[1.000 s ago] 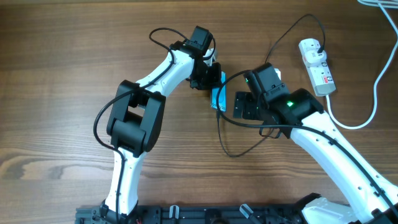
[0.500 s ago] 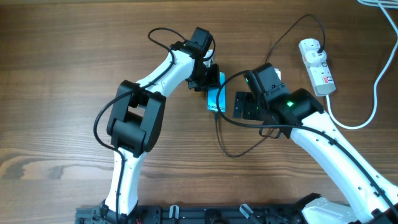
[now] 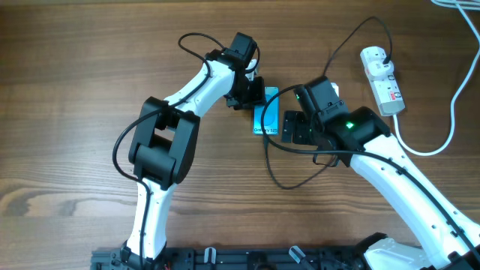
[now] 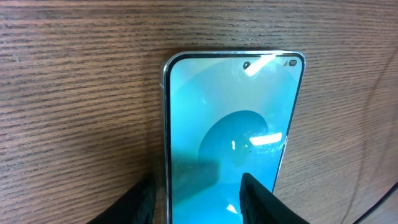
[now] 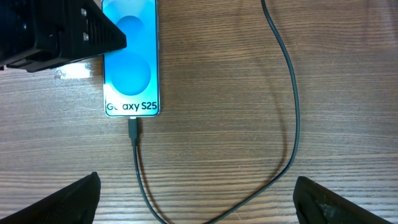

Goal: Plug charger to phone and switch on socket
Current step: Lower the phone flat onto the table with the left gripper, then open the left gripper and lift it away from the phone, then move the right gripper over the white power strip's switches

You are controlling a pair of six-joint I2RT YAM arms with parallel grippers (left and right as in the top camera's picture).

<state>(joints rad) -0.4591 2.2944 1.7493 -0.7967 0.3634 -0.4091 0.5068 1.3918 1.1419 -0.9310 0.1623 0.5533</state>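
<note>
- A wood-grain table [image 3: 75, 75] carries the whole scene, with both arms reaching in toward its centre.
- The socket [image 3: 382, 79], a white strip with red-marked switches, lies at the far right, well apart from both grippers. Its thick white cord [image 3: 452, 112] curves away along the table's right edge.
- The charger [image 5: 292, 124], a thin black cable, runs from the socket end and sags in a wide loop across the wood in front of the right arm (part of the loop passes under that arm in the overhead view).
- The phone [image 5: 130, 68] lies flat, cyan screen up, between the two grippers, with "Galaxy S25" along its near short edge.
- The charger's connector tip [image 5: 132, 127] meets that short edge just below the lettering.
- The left gripper [image 4: 198, 186] sits over the phone's far end, its fingers apart. One finger [image 4: 264, 199] overlaps the screen and the other lies just beside the phone's long edge; whether either touches the phone cannot be told.
- The right gripper [image 5: 199, 208] hovers near the plugged end, spread wide and holding nothing, with the cable running between its fingers [image 5: 62, 199].
</note>
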